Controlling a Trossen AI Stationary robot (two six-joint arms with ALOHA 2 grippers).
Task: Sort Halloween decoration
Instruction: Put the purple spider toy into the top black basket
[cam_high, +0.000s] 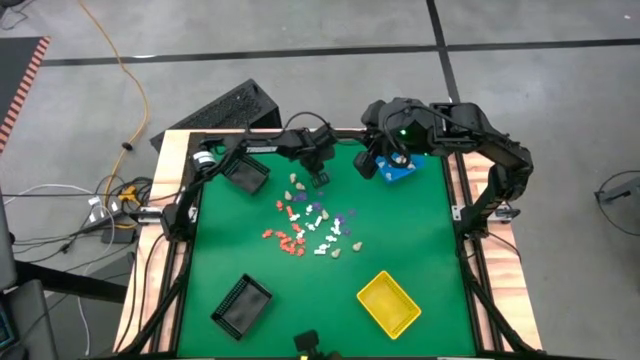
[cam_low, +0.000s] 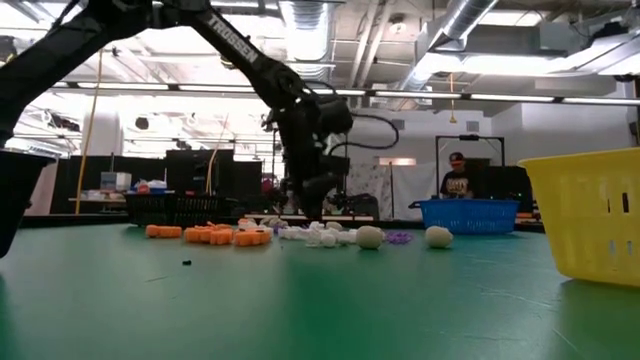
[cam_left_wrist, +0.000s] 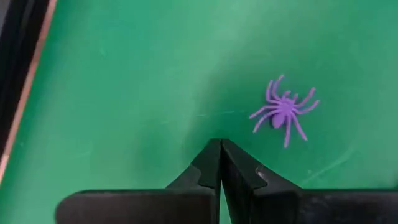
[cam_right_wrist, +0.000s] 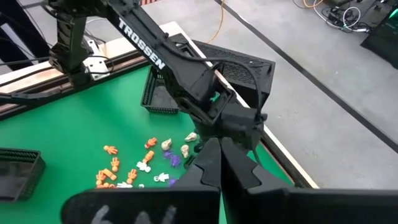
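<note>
The Halloween decoration pieces (cam_high: 312, 225), orange, white, purple and beige, lie scattered on the middle of the green mat (cam_high: 420, 240). My left gripper (cam_left_wrist: 221, 144) is shut at the far edge of the scatter (cam_high: 321, 180), pointing steeply down. A purple spider (cam_left_wrist: 284, 111) lies flat on the mat just beyond its tips, untouched. My right gripper (cam_right_wrist: 219, 144) is shut with nothing in it, held high over the blue bin (cam_high: 402, 168) at the far right.
One black bin (cam_high: 245, 172) stands at the far left and another (cam_high: 240, 303) at the near left. A yellow bin (cam_high: 388, 302) stands near right. A person (cam_low: 457, 176) is in the room behind the table.
</note>
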